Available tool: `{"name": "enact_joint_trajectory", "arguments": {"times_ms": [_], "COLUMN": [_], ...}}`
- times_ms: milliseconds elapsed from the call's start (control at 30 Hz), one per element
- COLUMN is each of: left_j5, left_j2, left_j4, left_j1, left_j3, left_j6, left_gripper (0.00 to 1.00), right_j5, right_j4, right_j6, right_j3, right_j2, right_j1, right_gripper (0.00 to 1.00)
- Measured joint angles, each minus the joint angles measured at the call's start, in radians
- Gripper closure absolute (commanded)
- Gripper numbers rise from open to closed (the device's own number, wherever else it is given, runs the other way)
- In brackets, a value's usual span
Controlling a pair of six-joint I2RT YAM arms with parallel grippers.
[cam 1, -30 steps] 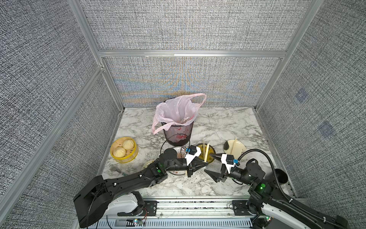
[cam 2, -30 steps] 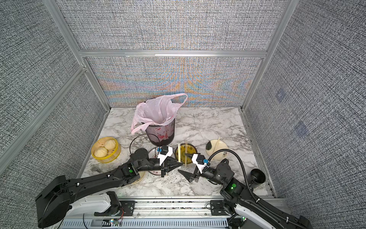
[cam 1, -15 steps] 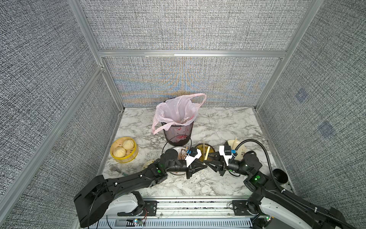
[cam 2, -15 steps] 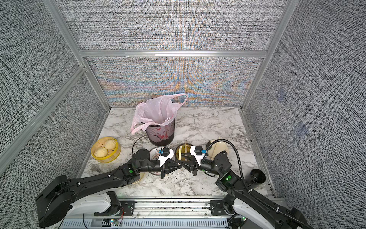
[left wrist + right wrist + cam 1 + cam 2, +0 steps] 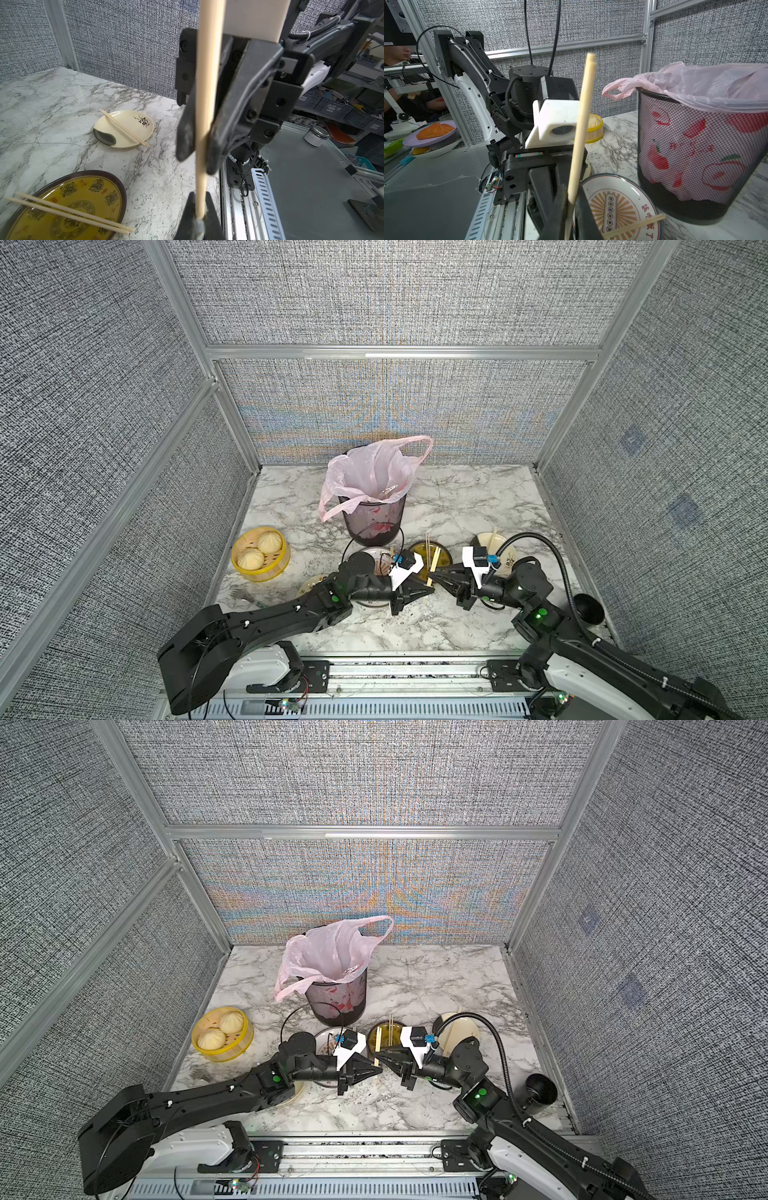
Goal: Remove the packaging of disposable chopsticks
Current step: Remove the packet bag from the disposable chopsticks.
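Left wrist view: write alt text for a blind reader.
The left gripper and right gripper both clamp one pale pair of chopsticks, close up. Behind, on a marble table, a cream plate and a yellow plate each hold another pair.

One pale tan chopstick pair [image 5: 208, 83] stands steeply, pinched by the left claw [image 5: 200, 209] and right claw [image 5: 200, 145]. A second pair [image 5: 68, 214], third pair [image 5: 124, 127] and fourth pair [image 5: 639, 224] lie flat across plates [image 5: 128, 116].

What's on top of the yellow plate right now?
A bare pair of chopsticks lies across the yellow plate; no sleeve visible on them. Part of the plate is out of frame.
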Motion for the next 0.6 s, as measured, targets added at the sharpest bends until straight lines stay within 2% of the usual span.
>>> {"name": "enact_joint_trajectory", "arguments": {"times_ms": [100, 200, 267, 600], "left_j5": [0.002, 0.002, -0.002, -0.006], "left_j2": [0.000, 0.000, 0.001, 0.037], "left_j4": [-0.001, -0.006, -0.010, 0.013], "left_j1": [0.000, 0.000, 0.000, 0.000], "left_j3": [0.001, 0.004, 0.006, 0.022], "left_j6": [0.000, 0.000, 0.008, 0.008], "left_gripper": [1.00, 1.00, 1.00, 1.00], "right_j5": [0.000, -0.014, -0.024, -0.025], "right_j4": [-0.001, 0.000, 0.002, -0.001], "right_j6": [-0.003, -0.002, 0.010, 0.037], "right_j3": [0.004, 0.005, 0.005, 0.006], "right_j2": [0.014, 0.022, 0.026, 0.011], "right_j1": [0.000, 0.000, 0.000, -0.027], "right_gripper": [0.81, 0.95, 1.00, 1.00]}}
